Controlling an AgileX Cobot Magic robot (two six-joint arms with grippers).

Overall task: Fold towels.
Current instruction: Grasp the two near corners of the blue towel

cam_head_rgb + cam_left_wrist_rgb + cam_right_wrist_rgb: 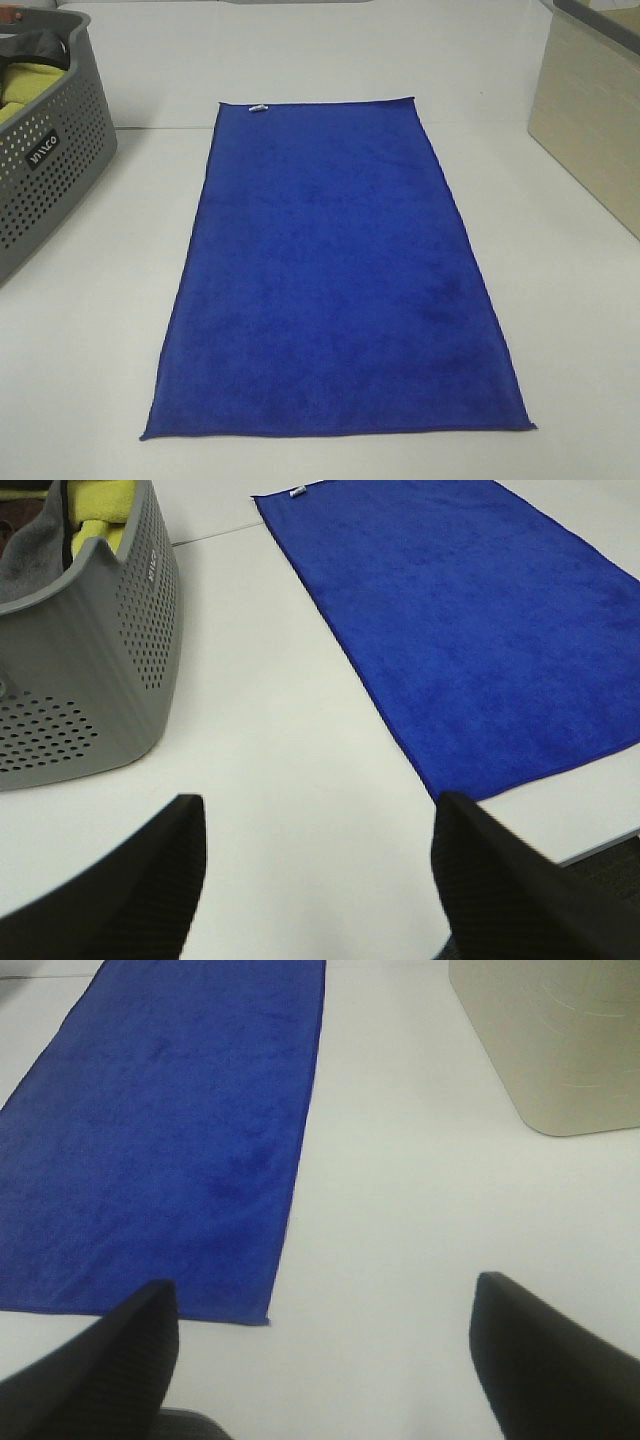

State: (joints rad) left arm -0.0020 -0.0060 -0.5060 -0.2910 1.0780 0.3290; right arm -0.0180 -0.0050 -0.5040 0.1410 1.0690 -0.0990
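- White table (80,350) fills the high view, with the towel (335,280) flat and unfolded at frame centre and a grey basket (50,170) at upper left. No arm shows. Folding looks unstarted; next, both near corners need pinching.
- Left wrist view: the left gripper (318,802) hovers with fingers spread wide and empty, beside one near corner.
- Right wrist view: the right gripper (322,1282) is likewise spread and empty, near the other corner.

This looks like a robot lab's test bench set up with laundry props. A plain white, smooth worktop (90,350) carries a grey perforated plastic laundry basket (50,190) with a yellow-green cloth (25,85) inside, ahead of the left tool (318,810) and out to its left. A smooth beige box-shaped bin (590,130) stands ahead of the right tool (325,1285), out to its right. Between the two tools, one plush royal-blue rectangular towel (335,280) lies spread flat.
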